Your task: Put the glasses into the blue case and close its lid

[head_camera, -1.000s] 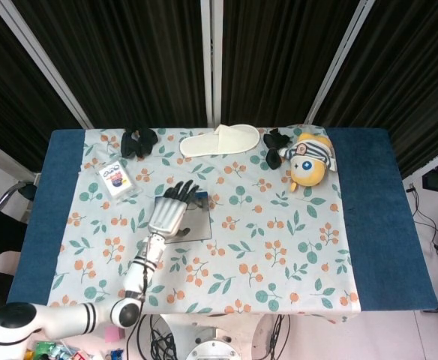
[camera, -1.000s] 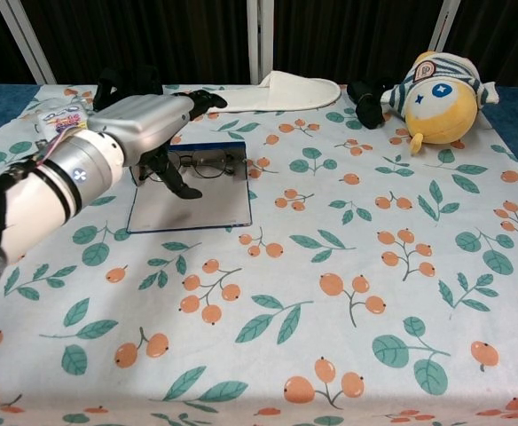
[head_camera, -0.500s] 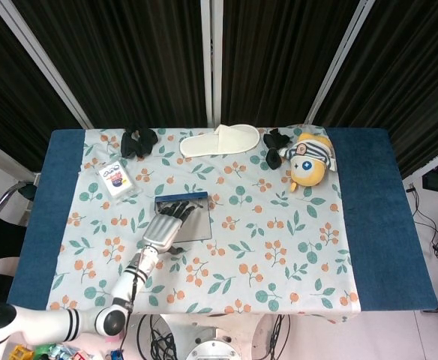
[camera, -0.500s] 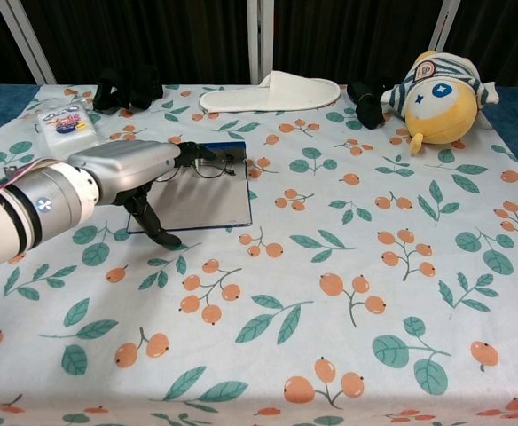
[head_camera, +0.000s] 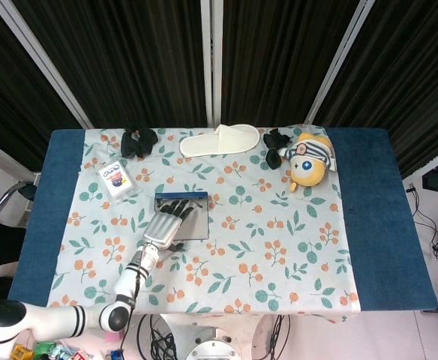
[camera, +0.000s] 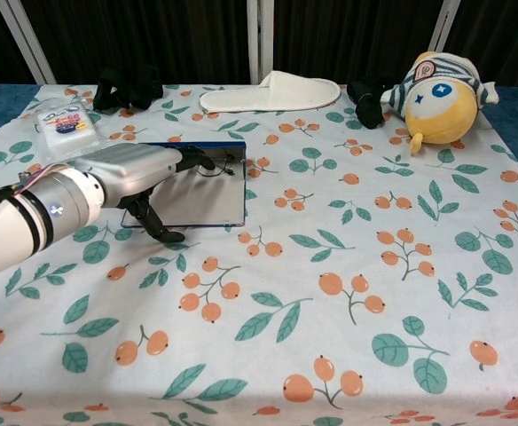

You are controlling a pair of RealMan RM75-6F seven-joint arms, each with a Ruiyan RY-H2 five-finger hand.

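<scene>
The blue case (camera: 207,202) lies open on the floral cloth, showing its flat grey inside with a blue rim (head_camera: 180,194) along the far edge. The dark thin-framed glasses (camera: 218,165) lie on the far part of it, largely hidden by my fingers. My left hand (camera: 135,174) reaches over the case's left half with its fingers stretched towards the glasses. The thumb (camera: 155,227) points down to the cloth beside the near left corner. From above, the left hand (head_camera: 165,226) covers the case's (head_camera: 198,225) left side. Nothing is plainly held. The right hand is out of sight.
A white slipper (camera: 272,90) lies at the back centre. A yellow plush toy (camera: 441,89) and a black item (camera: 365,96) sit at the back right. At the back left are a black bundle (camera: 126,87) and a snack packet (camera: 66,120).
The left hand drew back from above the glasses towards me and dropped lower, then edged forward again over the case. The case's near edge seems slightly shifted.
</scene>
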